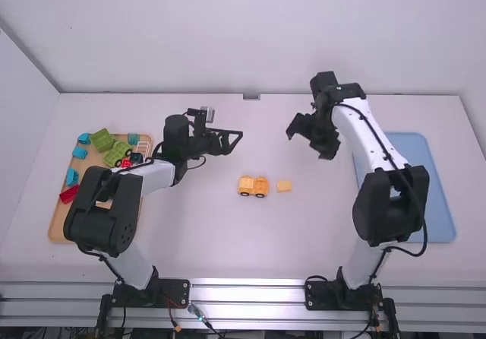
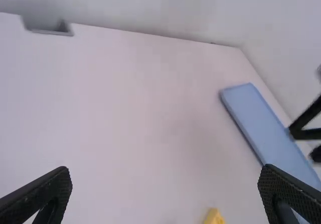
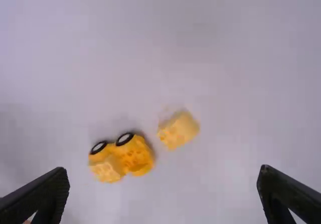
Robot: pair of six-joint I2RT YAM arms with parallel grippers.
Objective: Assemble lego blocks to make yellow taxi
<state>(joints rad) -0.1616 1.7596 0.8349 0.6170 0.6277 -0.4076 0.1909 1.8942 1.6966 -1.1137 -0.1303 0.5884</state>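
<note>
1. Yellow studded toy taxi (image 1: 245,184) sits mid-table between the two arms, near a loose yellow studded block (image 1: 283,186); our high view adds a tan tray (image 1: 57,229) holding green, blue and red pieces; our right wrist view brings out the studs.
2. The right arm partly covers the flat blue panel (image 1: 443,210); the yellow piece at our left wrist view's bottom edge is cut off, and we cannot tell which one it is.
3. The taxi shows two raised halves and two black wheels (image 3: 124,139); we see the left gripper (image 1: 237,140) and right gripper (image 1: 307,144) with fingers spread apart.
</note>
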